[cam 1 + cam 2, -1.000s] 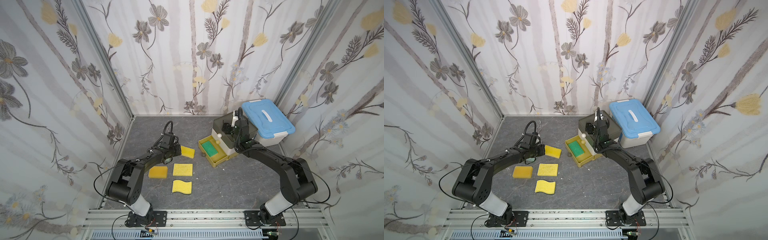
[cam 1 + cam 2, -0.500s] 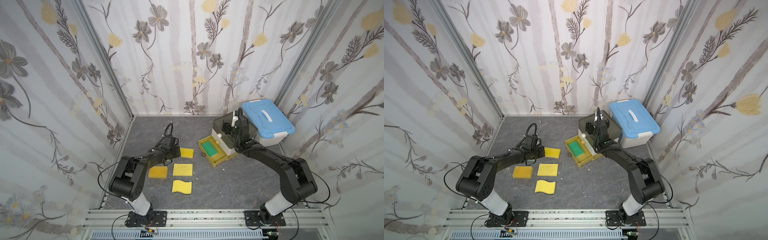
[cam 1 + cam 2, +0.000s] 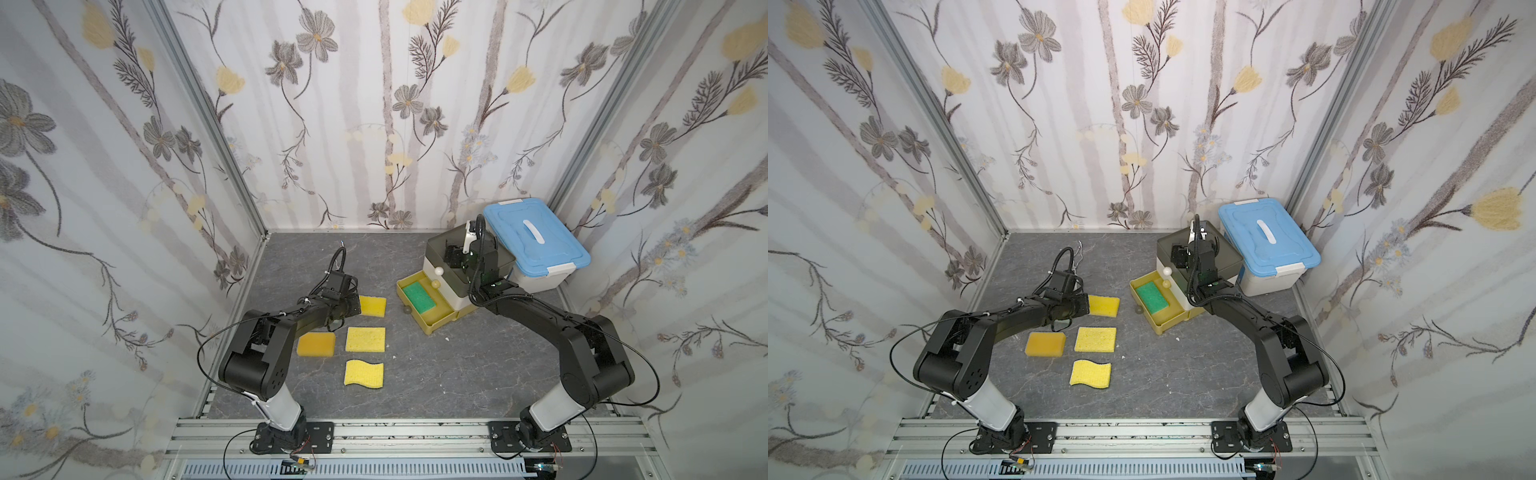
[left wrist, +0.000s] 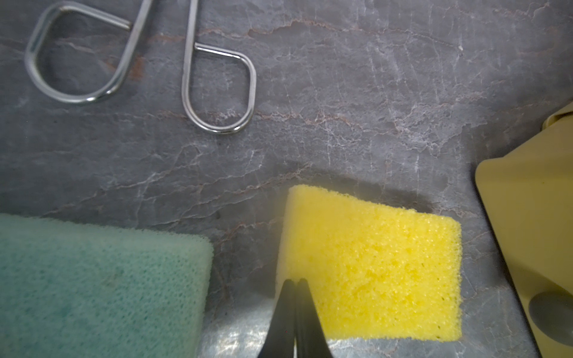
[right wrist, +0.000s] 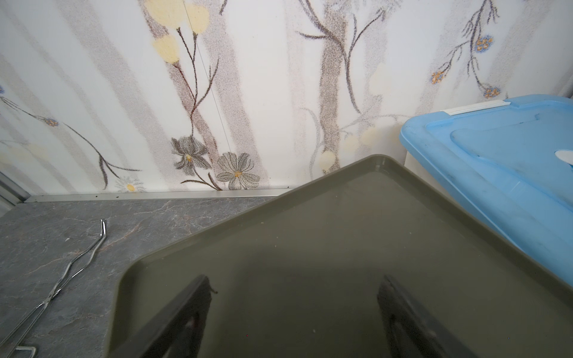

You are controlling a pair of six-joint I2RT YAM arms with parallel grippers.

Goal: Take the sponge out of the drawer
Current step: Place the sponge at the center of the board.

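Note:
In both top views a green sponge (image 3: 419, 294) (image 3: 1152, 296) lies inside the open yellow drawer (image 3: 440, 322) (image 3: 1173, 322), pulled out of a small white cabinet. My right gripper (image 3: 455, 253) (image 5: 294, 279) hovers open over the cabinet's dark olive top (image 5: 310, 232), holding nothing. My left gripper (image 3: 353, 307) (image 4: 294, 282) is shut and empty, low over the floor. Its tips sit at the near edge of a yellow sponge (image 4: 369, 266) (image 3: 372, 305), left of the drawer. The left wrist view also shows a pale green sponge (image 4: 93, 285) beside that gripper; my left arm hides it in the top views.
Several yellow sponges (image 3: 365, 338) lie on the grey floor left of the drawer. Metal tongs (image 3: 341, 249) (image 4: 217, 77) rest near the back wall. A white box with a blue lid (image 3: 536, 237) stands against the cabinet in the right back corner. Walls close three sides.
My left arm has shifted slightly, its gripper settling a little lower at the yellow sponge's edge. The right arm and the drawer have not moved.

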